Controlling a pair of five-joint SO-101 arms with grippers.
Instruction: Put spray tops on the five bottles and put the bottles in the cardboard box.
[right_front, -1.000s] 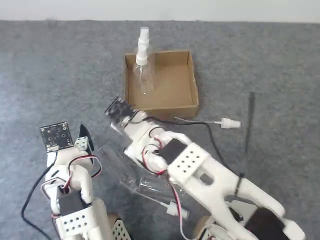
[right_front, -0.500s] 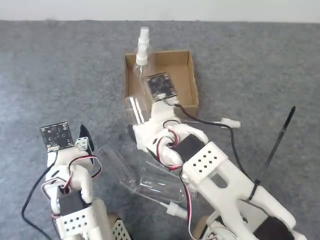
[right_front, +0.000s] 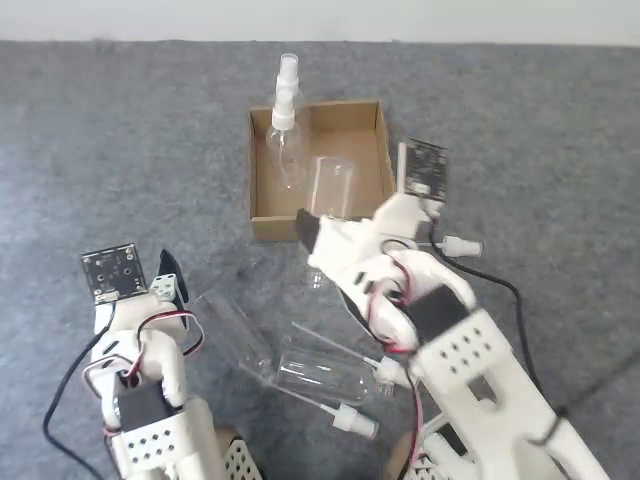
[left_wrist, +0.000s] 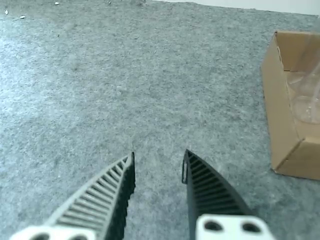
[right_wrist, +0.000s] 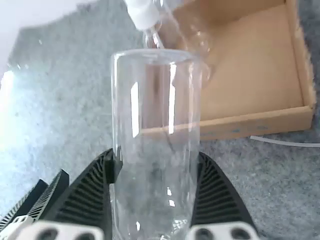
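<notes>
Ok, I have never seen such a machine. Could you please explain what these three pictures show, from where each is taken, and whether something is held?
These are two small white robot arms on a grey carpet. The high view looks down from a fixed camera; the other two come from a camera on each arm's wrist. The left gripper is open and holds nothing. The right gripper is shut on a clear bottle without a spray top, at the cardboard box, where two bottles with tops rest. On the carpet lie a loose bottle, another bottle beside it and three loose spray tops.
</notes>
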